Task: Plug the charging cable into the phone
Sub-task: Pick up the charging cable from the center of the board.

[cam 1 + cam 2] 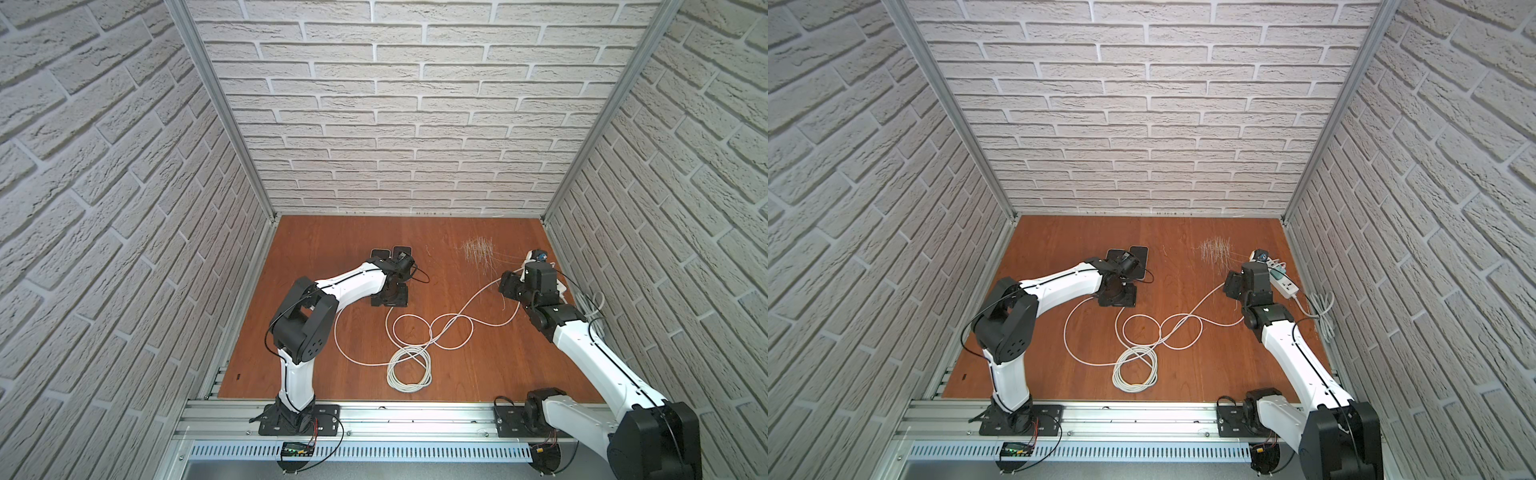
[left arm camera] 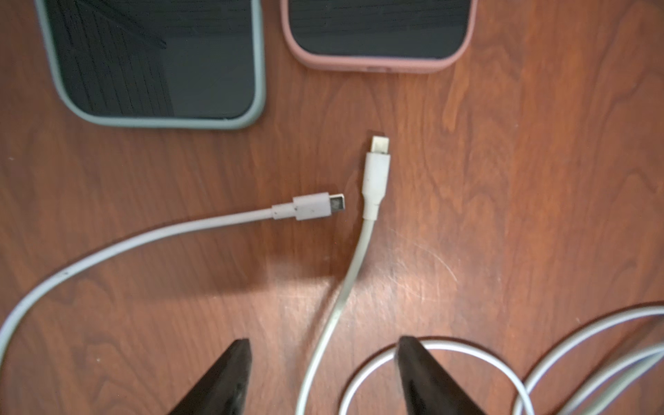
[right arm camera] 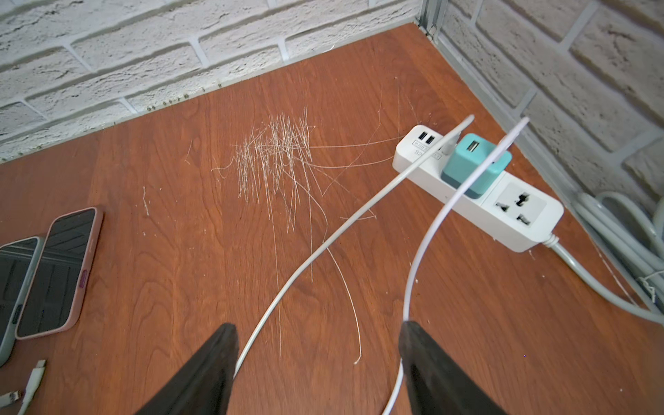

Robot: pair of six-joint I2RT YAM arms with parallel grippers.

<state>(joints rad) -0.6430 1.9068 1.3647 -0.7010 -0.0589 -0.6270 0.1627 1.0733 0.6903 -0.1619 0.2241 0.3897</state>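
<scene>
On the bench (image 2: pixel 521 215), the charging cable (image 2: pixel 375 179) plug lies near the pink-cased phone (image 2: pixel 377 32). Left fingers (image 2: pixel 222 381) stand spread astride that cable; right fingers (image 3: pixel 204 370) stand spread too.

Both top views look down from high behind the arms onto the whole counter (image 1: pixel 498 365); wrist cameras sit close behind the left tool (image 2: pixel 323 341) and the right tool (image 3: pixel 318 325), sharing the pink-cased phone (image 2: pixel 377 36) ahead.

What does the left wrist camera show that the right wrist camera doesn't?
Only the left wrist view: cable loops lying on the table. Only the right wrist view: the white power strip, the teal charger, scratches and the brick wall. Both: the grey-cased phone, the pink-cased phone, white cables and the wooden table.
</scene>
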